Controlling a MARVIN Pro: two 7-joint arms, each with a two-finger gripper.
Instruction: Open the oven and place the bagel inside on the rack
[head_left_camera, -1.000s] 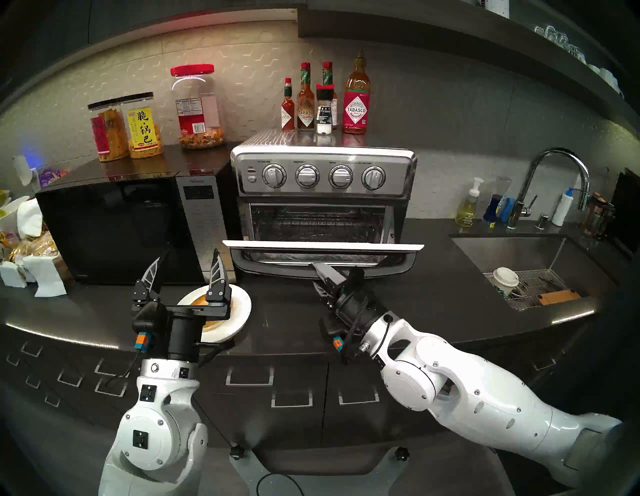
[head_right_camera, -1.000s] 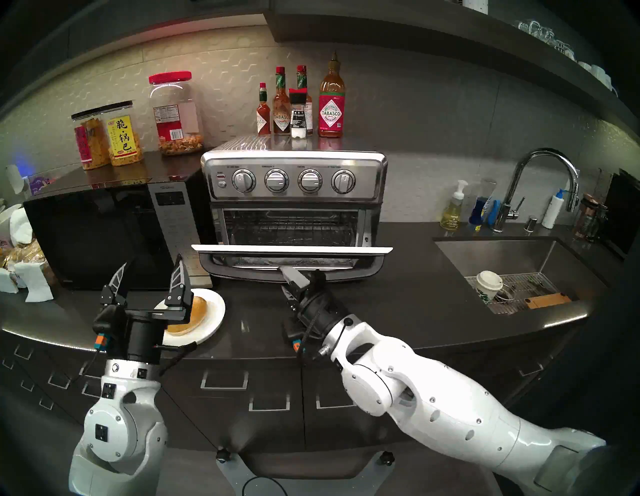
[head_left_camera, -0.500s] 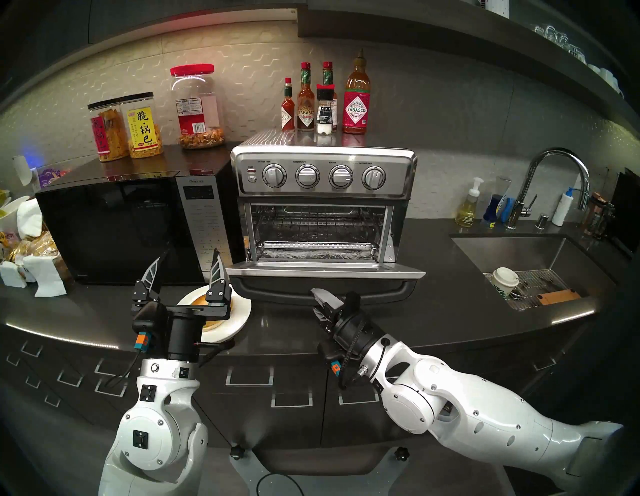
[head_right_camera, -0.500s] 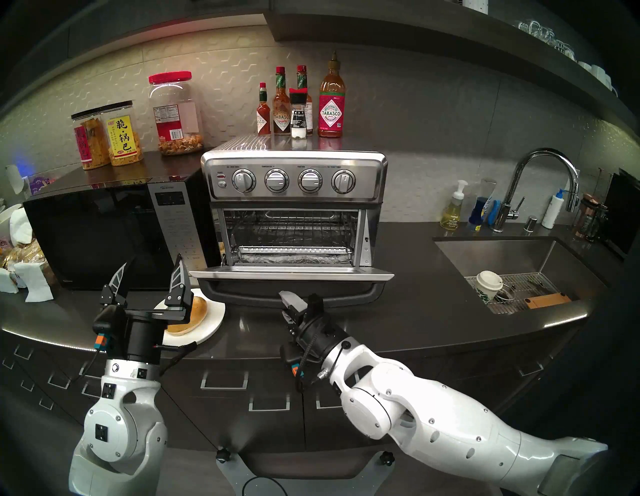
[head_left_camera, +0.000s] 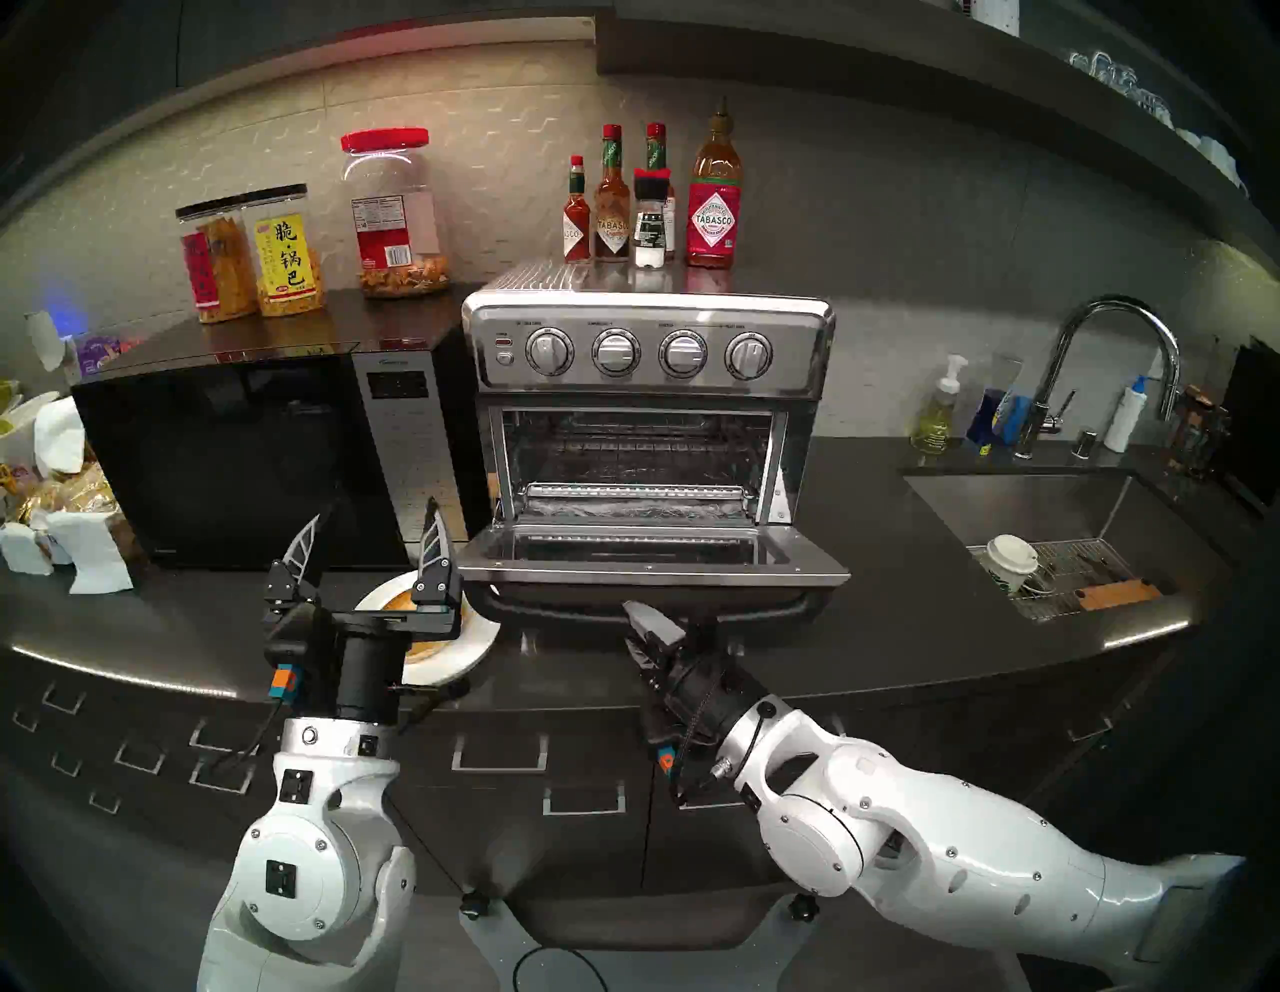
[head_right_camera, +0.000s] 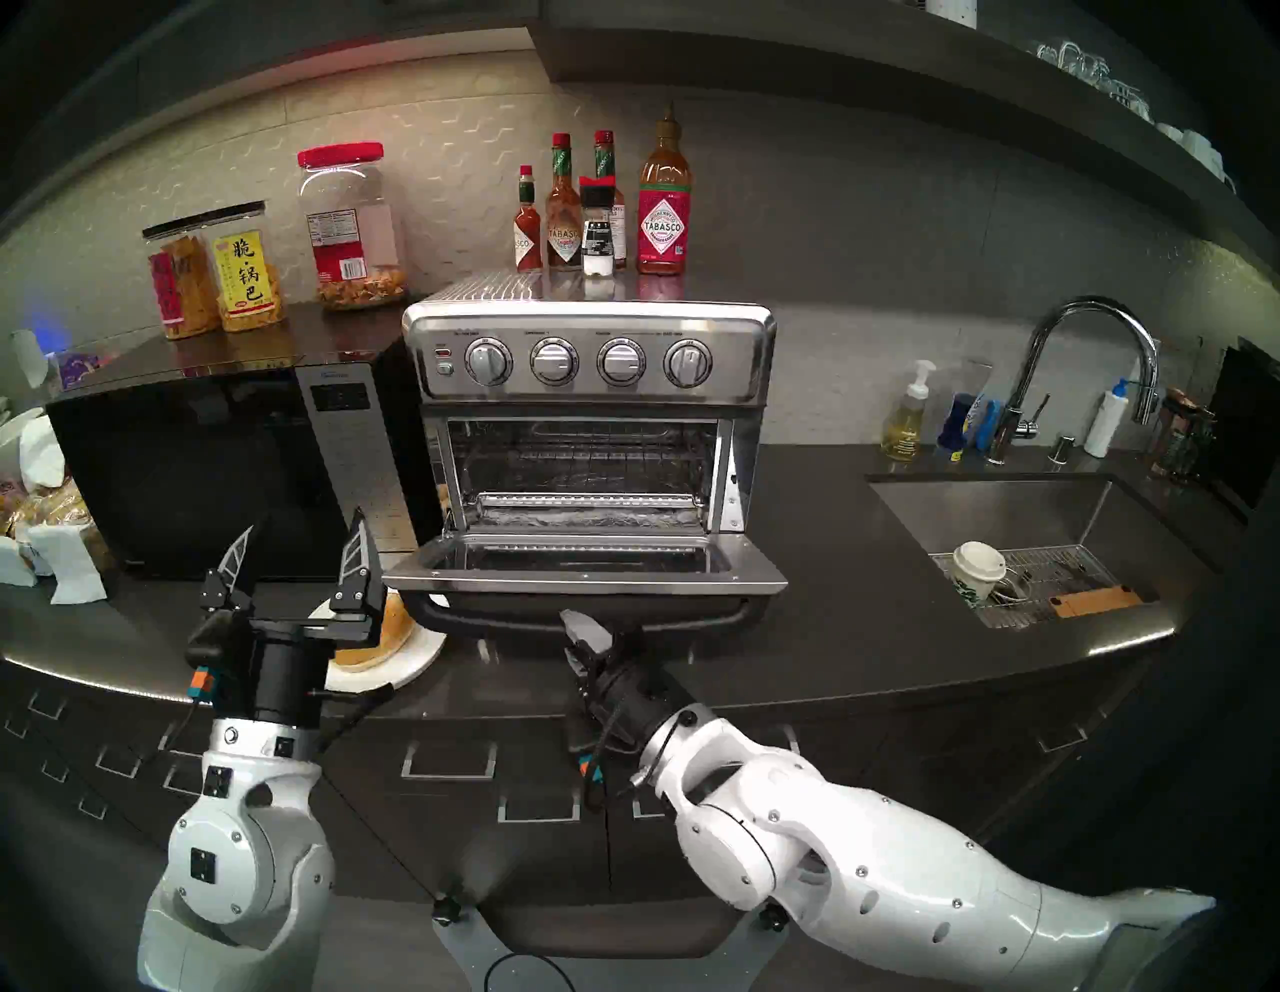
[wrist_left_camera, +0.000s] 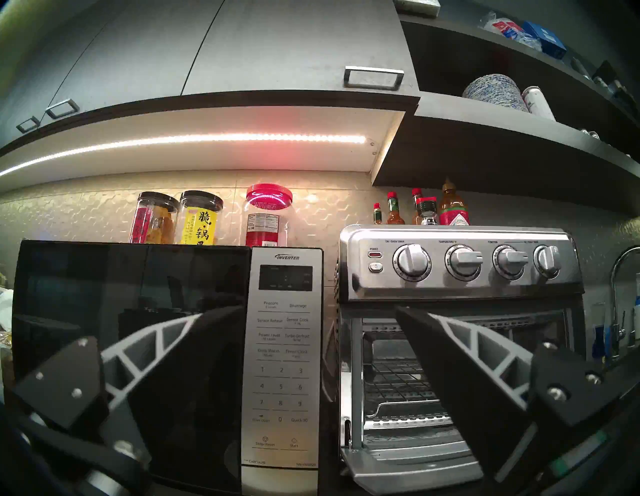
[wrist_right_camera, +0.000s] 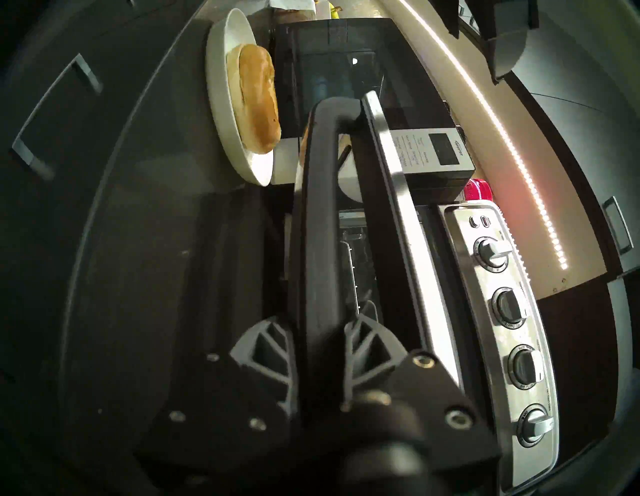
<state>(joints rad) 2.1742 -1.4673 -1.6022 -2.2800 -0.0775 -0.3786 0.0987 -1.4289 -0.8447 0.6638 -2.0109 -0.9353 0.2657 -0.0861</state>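
The right pincer (wrist_right_camera: 320, 332) is clamping the handle (wrist_right_camera: 317, 221) of the oven (head_left_camera: 647, 339) door (head_left_camera: 651, 558), which is lying nearly flat above the dark table (head_left_camera: 900, 623). The left pincer (head_left_camera: 374, 540) is hovering with jaws wide and empty over the bagel (head_right_camera: 388, 634), which is sitting on a plate (head_right_camera: 422, 661) just left of the door. The rack (head_left_camera: 634, 492) is showing inside the oven. A microwave (head_left_camera: 235, 457) is standing left of the oven, a sink (head_left_camera: 1025, 512) lying at the right, bottles (head_left_camera: 651, 201) on the oven's top.
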